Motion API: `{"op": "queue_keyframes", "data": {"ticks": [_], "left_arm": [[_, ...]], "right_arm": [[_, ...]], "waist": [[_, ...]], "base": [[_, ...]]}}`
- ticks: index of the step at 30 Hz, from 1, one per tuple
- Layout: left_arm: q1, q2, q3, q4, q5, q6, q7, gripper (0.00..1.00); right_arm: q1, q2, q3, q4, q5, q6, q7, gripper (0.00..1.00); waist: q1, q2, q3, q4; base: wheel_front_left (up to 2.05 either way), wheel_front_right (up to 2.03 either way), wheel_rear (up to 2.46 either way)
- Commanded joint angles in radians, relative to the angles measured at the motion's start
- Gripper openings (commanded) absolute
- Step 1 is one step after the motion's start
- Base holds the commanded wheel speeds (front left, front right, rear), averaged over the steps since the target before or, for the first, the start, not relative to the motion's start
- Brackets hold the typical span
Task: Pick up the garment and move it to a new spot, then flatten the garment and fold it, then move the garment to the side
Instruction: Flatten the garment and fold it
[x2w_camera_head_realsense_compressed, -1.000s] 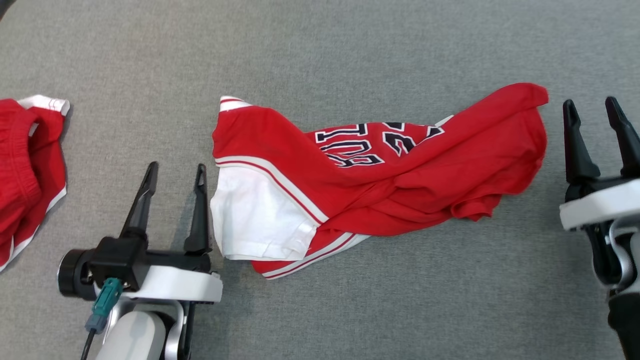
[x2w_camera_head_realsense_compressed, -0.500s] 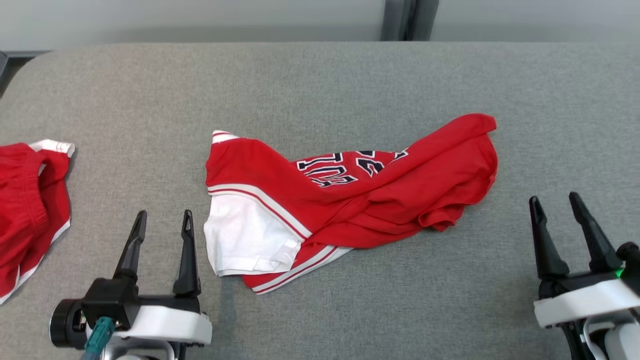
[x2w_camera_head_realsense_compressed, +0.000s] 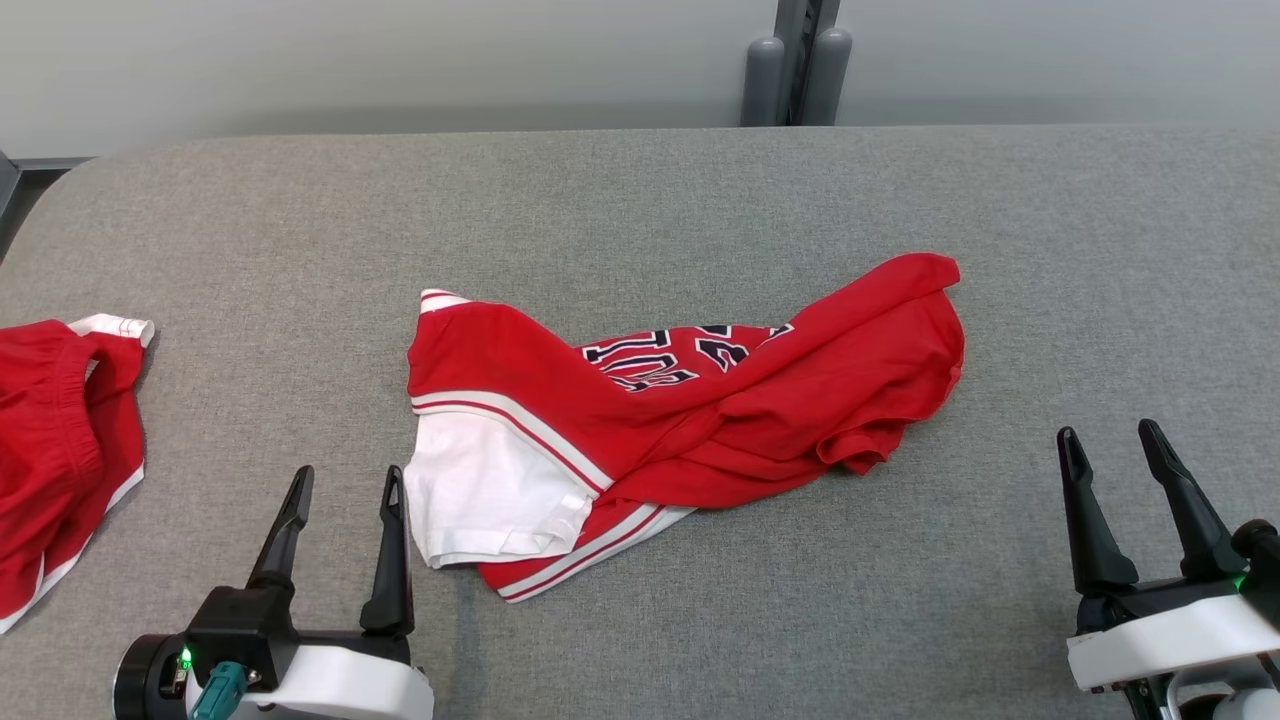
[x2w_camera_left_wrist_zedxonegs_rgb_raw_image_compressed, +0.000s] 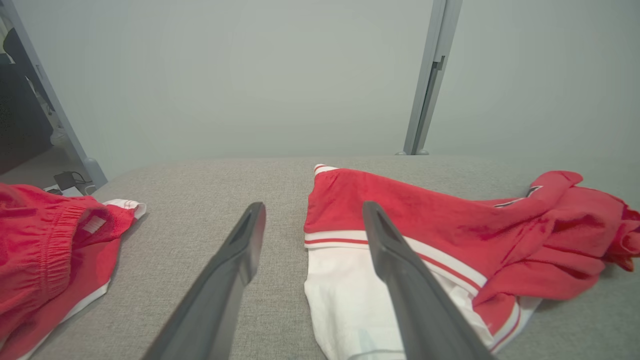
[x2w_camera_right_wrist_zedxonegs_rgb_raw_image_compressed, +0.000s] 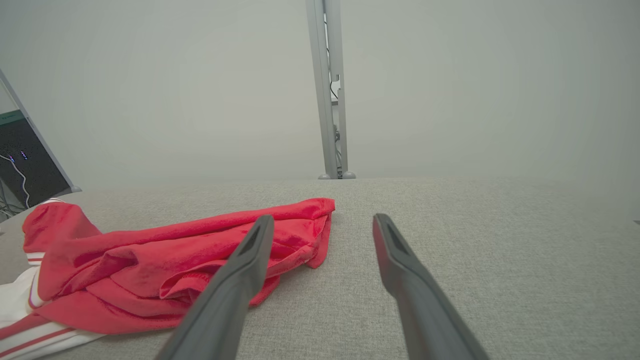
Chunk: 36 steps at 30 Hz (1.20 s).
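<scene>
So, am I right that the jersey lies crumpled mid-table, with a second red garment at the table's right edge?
Not quite: the second red garment lies at the table's left edge, as the head view shows. The jersey does lie crumpled mid-table.

Two red garments lie on one grey worktop (x2w_camera_head_realsense_compressed: 640, 190): the garment (x2w_camera_head_realsense_compressed: 700, 400) with white panels and dark lettering at the centre, and a second red garment (x2w_camera_head_realsense_compressed: 60, 440) with an elastic waistband at nine o'clock. There are two claws, the left claw (x2w_camera_head_realsense_compressed: 348, 472) at seven o'clock and the right claw (x2w_camera_head_realsense_compressed: 1106, 428) at five o'clock. Each has two dark fingers (x2w_camera_head_realsense_compressed: 283, 530), four in all. One upright post (x2w_camera_head_realsense_compressed: 800, 40) stands at twelve o'clock, with two rounded grey caps (x2w_camera_head_realsense_compressed: 765, 70) at its foot.
</scene>
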Motion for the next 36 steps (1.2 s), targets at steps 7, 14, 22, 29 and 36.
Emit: {"op": "queue_keyframes", "data": {"ticks": [7,14,22,29,36], "left_arm": [[-0.029,0.008,-0.007,-0.005,-0.004,0.000,0.014,1.00],[-0.085,0.000,-0.006,0.075,-0.065,-0.038,0.079,1.00],[-0.106,-0.024,0.001,0.247,-0.133,-0.079,0.094,1.00],[-0.114,-0.044,-0.010,0.338,-0.176,-0.112,0.103,1.00],[-0.139,-0.048,-0.042,0.386,-0.178,-0.151,0.109,0.00]], "right_arm": [[0.012,0.008,-0.002,-0.022,-0.002,0.000,0.009,1.00],[-0.017,0.004,0.013,-0.028,0.007,0.000,0.009,1.00],[-0.031,0.002,0.029,-0.019,0.021,0.000,-0.001,1.00],[-0.039,0.000,0.027,-0.012,0.030,0.000,-0.007,1.00],[-0.053,-0.003,0.035,-0.005,0.037,0.000,-0.010,1.00]], "waist": [[0.0000,0.0000,0.007,0.002],[0.0000,0.0000,0.040,-0.006],[0.0000,0.0000,0.067,-0.025],[0.0000,0.0000,0.084,-0.024],[0.0000,0.0000,0.093,-0.020]], "base": [[0.00,0.00,0.00],[0.00,0.00,0.00],[0.00,0.00,0.00],[0.00,0.00,0.00],[0.00,0.00,0.00]]}}
